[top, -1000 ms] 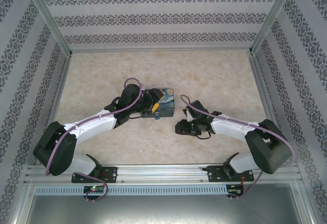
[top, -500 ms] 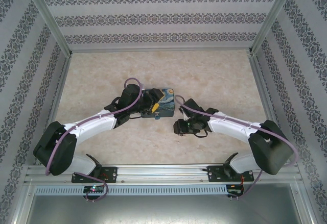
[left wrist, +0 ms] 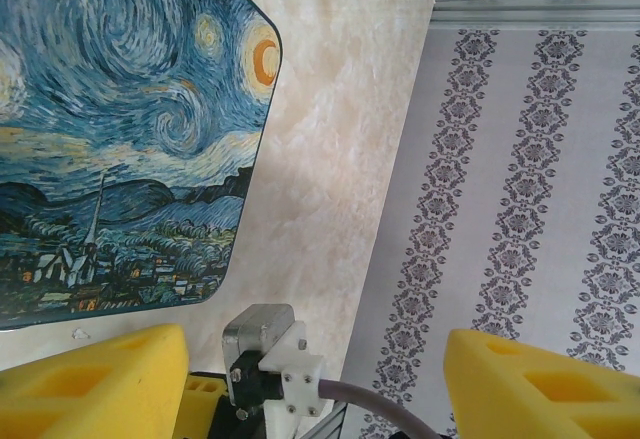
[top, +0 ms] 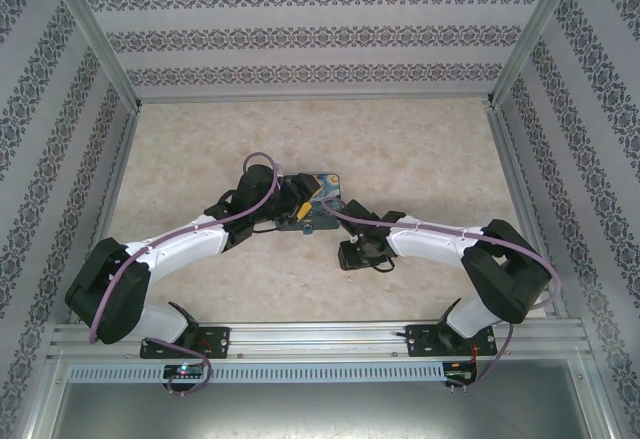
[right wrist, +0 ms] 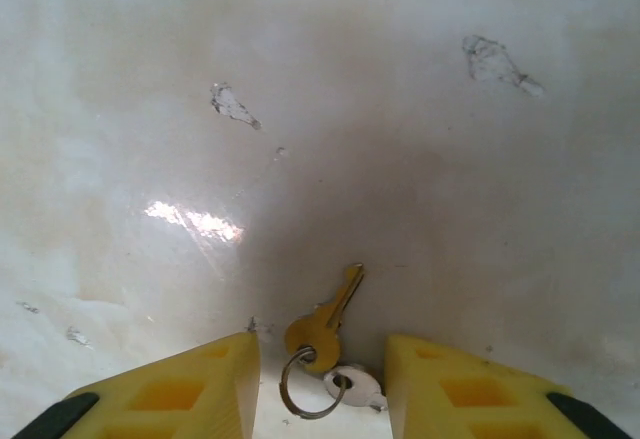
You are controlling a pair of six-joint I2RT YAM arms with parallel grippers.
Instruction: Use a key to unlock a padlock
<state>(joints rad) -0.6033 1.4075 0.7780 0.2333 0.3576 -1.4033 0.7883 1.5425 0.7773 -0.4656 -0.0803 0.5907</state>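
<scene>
A box with a starry-night lid, a small blue padlock at its near edge, lies on the table; in the left wrist view the box (left wrist: 120, 129) sits up and left of my left finger. My left gripper (top: 301, 210) (left wrist: 315, 389) is at its near-left edge, jaws wide open with nothing between them. A brass-coloured key (right wrist: 326, 317) lies on a ring (right wrist: 304, 391) with a silver key (right wrist: 357, 387). My right gripper (top: 357, 251) (right wrist: 320, 399) hangs open just over them, one yellow finger on each side, not touching.
The marbled table (top: 420, 149) is boxed in by patterned walls (top: 310, 34) and aluminium posts. The right arm's wrist camera block (left wrist: 258, 337) with its purple cable shows between my left fingers. Open tabletop lies behind and right of the box.
The right arm has swung left, bringing its gripper closer to the box's near-right corner. The left arm and the box have not moved.
</scene>
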